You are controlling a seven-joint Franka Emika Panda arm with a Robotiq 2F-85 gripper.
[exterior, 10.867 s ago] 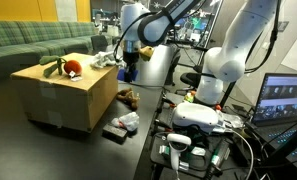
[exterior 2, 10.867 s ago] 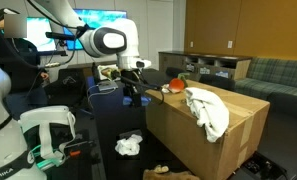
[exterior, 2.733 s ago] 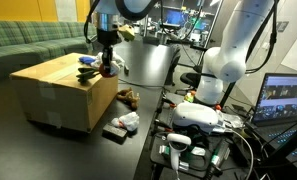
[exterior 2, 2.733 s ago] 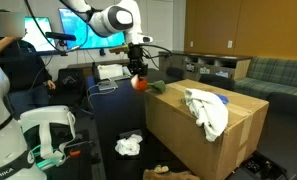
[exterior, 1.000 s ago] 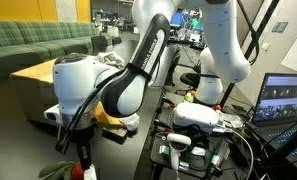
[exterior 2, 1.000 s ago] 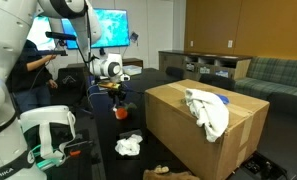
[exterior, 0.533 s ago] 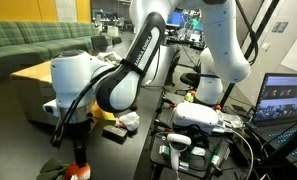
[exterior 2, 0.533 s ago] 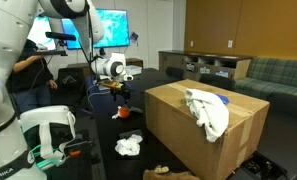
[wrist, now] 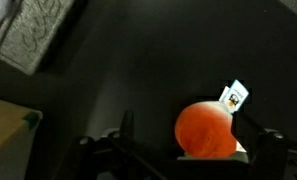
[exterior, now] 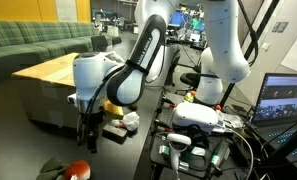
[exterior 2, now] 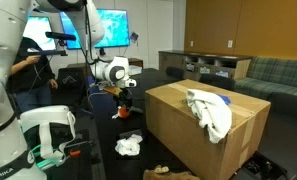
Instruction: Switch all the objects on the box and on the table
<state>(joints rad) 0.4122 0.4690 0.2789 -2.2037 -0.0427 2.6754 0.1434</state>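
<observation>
Wide and empty, the claw [wrist: 199, 130] hangs just above the red-and-green plush [wrist: 213, 138], which lies free on the dark table [wrist: 108, 70] at the lower right of the wrist view, its white tag [wrist: 235, 96] sticking up. Being round, the plush may roll away if a finger clips it or snags that tag on the way up. Farther off, at the lower middle of an exterior view, a crumpled white cloth [exterior 2: 129, 145] lies on the table. Beyond it the cardboard box [exterior 2: 188, 140] carries a draped white cloth [exterior 2: 208, 110] and a blue item [exterior 2: 220, 99], the cloth seemingly yet to be swapped.
</observation>
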